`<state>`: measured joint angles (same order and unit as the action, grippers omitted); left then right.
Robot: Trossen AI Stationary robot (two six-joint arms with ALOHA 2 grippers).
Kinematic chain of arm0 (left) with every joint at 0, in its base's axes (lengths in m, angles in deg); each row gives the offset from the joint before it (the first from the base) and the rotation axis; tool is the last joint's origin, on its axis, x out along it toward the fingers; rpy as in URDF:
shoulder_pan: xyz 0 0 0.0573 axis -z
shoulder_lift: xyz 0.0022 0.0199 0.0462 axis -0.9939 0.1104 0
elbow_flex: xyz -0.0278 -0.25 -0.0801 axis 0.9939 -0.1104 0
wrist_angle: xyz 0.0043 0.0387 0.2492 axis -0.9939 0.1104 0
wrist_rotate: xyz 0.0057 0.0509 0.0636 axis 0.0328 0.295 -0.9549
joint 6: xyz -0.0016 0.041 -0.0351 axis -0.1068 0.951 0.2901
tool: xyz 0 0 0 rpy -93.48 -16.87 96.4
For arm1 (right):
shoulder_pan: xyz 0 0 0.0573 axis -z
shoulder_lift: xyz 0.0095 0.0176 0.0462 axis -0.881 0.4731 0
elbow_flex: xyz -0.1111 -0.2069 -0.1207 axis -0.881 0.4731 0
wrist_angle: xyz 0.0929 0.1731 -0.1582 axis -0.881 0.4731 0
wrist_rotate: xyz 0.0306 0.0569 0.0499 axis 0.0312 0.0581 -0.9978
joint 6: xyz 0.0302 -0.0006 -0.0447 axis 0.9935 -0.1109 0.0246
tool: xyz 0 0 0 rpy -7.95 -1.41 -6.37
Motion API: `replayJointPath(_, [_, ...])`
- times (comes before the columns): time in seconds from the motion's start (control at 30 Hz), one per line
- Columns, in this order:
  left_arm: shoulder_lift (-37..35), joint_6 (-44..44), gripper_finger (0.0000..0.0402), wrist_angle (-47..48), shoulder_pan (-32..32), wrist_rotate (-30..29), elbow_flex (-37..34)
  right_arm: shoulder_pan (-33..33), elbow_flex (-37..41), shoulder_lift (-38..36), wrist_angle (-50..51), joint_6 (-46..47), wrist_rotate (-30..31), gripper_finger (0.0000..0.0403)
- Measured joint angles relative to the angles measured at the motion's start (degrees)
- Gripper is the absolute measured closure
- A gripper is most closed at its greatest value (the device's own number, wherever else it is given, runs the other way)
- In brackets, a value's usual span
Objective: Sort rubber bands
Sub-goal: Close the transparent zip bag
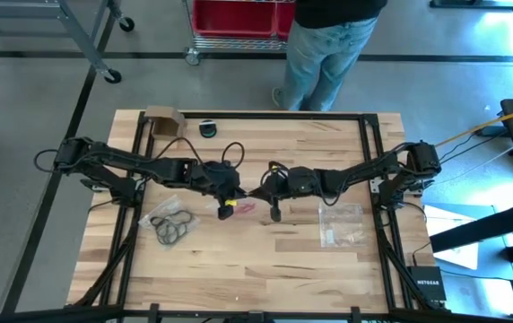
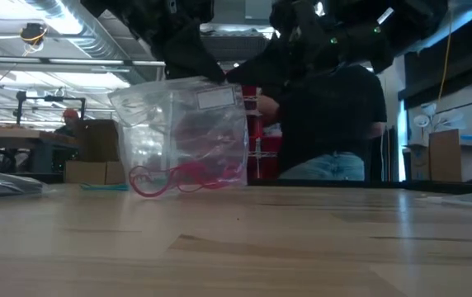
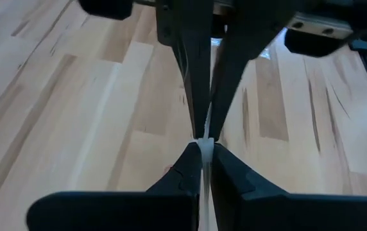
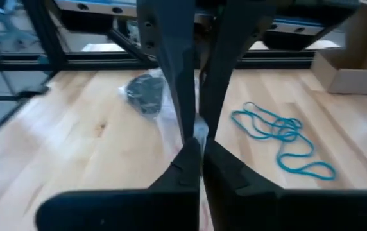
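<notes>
While both arms meet over the middle of the table (image 1: 239, 260), the left gripper (image 1: 236, 195) and the right gripper (image 1: 261, 192) sit tip to tip, each with its fingers pressed together on the top edge of one clear bag (image 2: 182, 132). From overhead that bag is almost lost under the arms; only a red smudge of it peeks out at about six o'clock from the meeting point. Down at table height it hangs plainly, its bottom resting on the wood, with red rubber bands (image 2: 188, 176) pooled along the base, though the grippers above it are only dark shapes cut off by the frame. Left wrist view: the fingers (image 3: 183, 176) pinch a thin pale sliver of plastic, and the opposing fingers close in from the far side. Right wrist view: same pinch, and beyond it lie loose teal rubber bands (image 4: 286, 142) on the wood, plus a dark bundle (image 4: 146, 93) in plastic that is too soft to read. Out at eight o'clock from the grippers, black rubber bands (image 1: 172, 225) lie in a second clear bag (image 1: 160, 215). At four o'clock a third clear bag (image 1: 341, 224) lies flat, contents not visible. A person (image 1: 328, 49) stands at one o'clock beyond the table, cut off at the waist.
</notes>
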<state>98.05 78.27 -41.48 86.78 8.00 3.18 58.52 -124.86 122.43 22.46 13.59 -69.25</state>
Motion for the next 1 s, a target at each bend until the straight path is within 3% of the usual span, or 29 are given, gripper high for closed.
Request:
replayJointPath(0.33, [-0.15,6.45,0.0396,3.16,0.25,0.24,0.37,4.60,0.04,0.13,-2.51,3.49,-16.84,0.0402])
replayJointPath(0.53, [0.09,8.84,0.0396,10.38,0.98,-0.72,-0.08,5.03,-0.05,-0.13,-6.38,4.02,-31.71,0.0403])
replayJointPath(0.6, [-0.15,7.55,0.0396,11.81,1.02,-0.69,-0.03,5.10,-0.04,-0.11,-6.80,5.01,-30.87,0.0403])
replayJointPath(0.87, [0.02,7.43,0.0396,9.64,1.85,-0.48,0.02,5.14,-0.04,-0.13,0.22,9.29,-16.85,0.0402])
replayJointPath(1.0, [0.02,7.43,0.0396,7.54,2.16,-0.37,0.02,5.10,-0.04,0.16,1.07,10.10,-13.33,0.0379])
